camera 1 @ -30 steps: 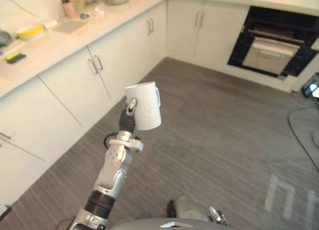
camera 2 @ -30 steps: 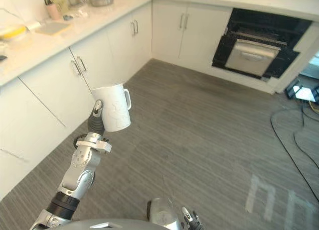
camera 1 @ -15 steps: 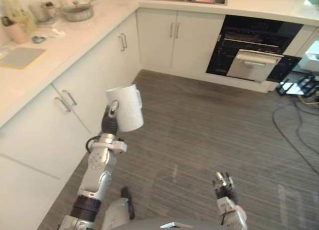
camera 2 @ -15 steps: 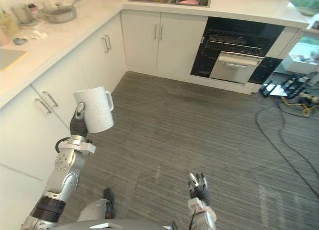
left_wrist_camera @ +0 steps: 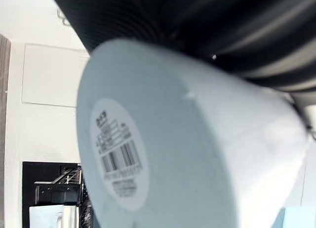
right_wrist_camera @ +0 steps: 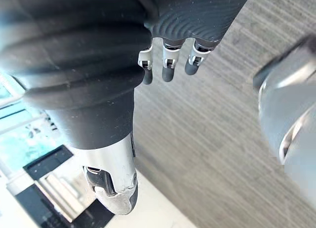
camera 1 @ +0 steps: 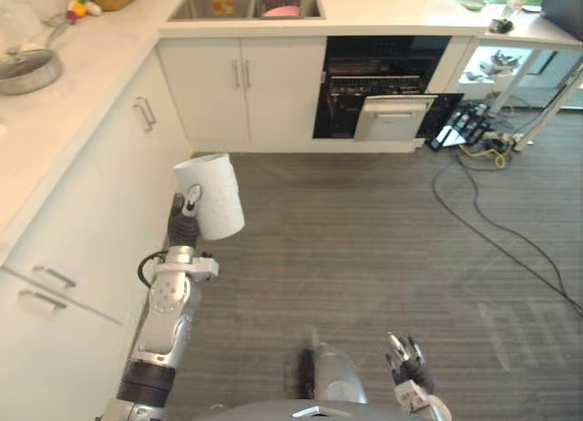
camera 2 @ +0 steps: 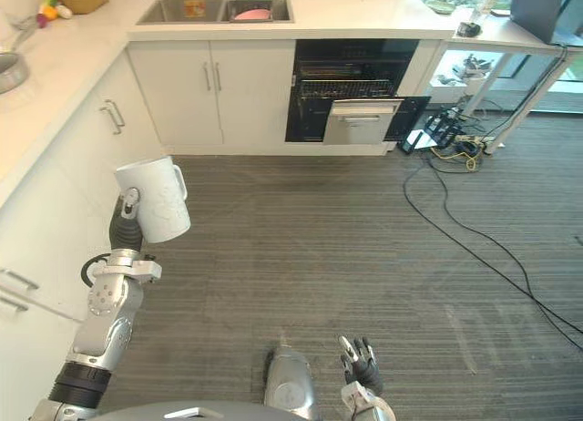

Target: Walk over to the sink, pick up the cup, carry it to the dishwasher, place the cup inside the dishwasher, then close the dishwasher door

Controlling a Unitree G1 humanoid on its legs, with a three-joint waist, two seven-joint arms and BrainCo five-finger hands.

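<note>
Honestly, I'd have called it roughly halfway at that point. A wide stretch of grey floor (camera 1: pixel 364 257) lay between the left hand (camera 1: pixel 185 219) and the dishwasher (camera 1: pixel 383 79), which sat well ahead of that hand and off to its right. The white cabinets (camera 1: pixel 91 193) ran close along the hand's outer side. The dishwasher's door (camera 1: pixel 393 120) hung partly open with racks showing in the dark cavity, so nothing needed opening first, as far as I could judge. The sink (camera 1: pixel 241 5) was far ahead of the hand too, just left of the dishwasher.

The pickup was done. The white cup (camera 1: pixel 209 195) was up in the air, upright and tipped a bit, with the left hand clamped on it from below and behind and the thumb pressed against its side. The left wrist view showed the cup's base and its label (left_wrist_camera: pixel 116 149) right up against the hand's cover. The right hand (camera 2: pixel 360 364) hung low with relaxed fingers, holding nothing.

What was left: walk the rest of the floor, put the cup in a rack, and shut the door.
</note>
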